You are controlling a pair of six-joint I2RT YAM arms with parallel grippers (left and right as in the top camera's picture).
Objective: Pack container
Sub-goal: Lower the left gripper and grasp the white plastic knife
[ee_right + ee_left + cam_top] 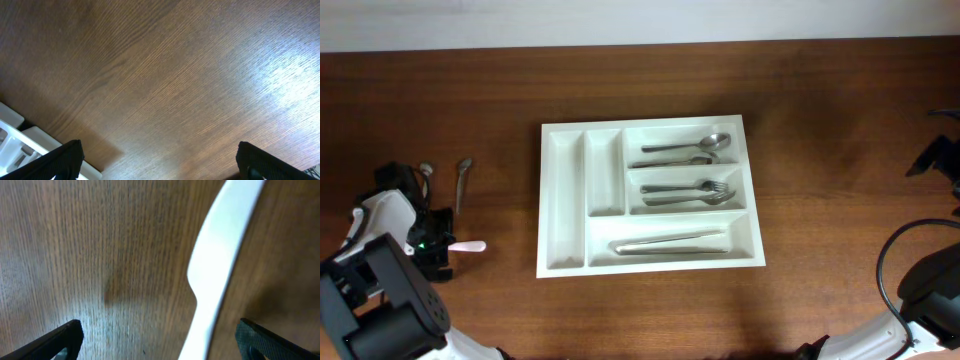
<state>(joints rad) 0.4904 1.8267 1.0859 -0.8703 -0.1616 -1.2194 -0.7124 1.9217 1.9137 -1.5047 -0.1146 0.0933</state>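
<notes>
At the left the left fingers [65, 337] stand wide apart and hold nothing; they are low over the worktop [820, 120], with only their two dark tips showing at the bottom corners of the wrist view. Between them lies a white utensil [220, 270], closer to the right tip than to the left one, and as far as the view shows neither tip touches it. It is too blurred there to tell which kind it is. From above, one end of the white utensil sticks out to the right of the left arm, towards the tray. A little further back two metal spoons lie near each other on the wood, also to the left of the tray and apart from it. The tray [563, 200] sits flat in the middle of the worktop, well apart from both arms. Its two narrow upright compartments, on the left side, hold nothing. Of the three wide compartments on its right side, the far one holds two spoons [685, 146], the middle one holds forks [685, 188] lying side by side, and the near one holds long metal pieces [670, 243] whose kind I cannot tell. At the right the right fingers [62, 157] are also spread wide and hold nothing, hanging over bare wood, with a white corner of the tray at the lower left of their view.
</notes>
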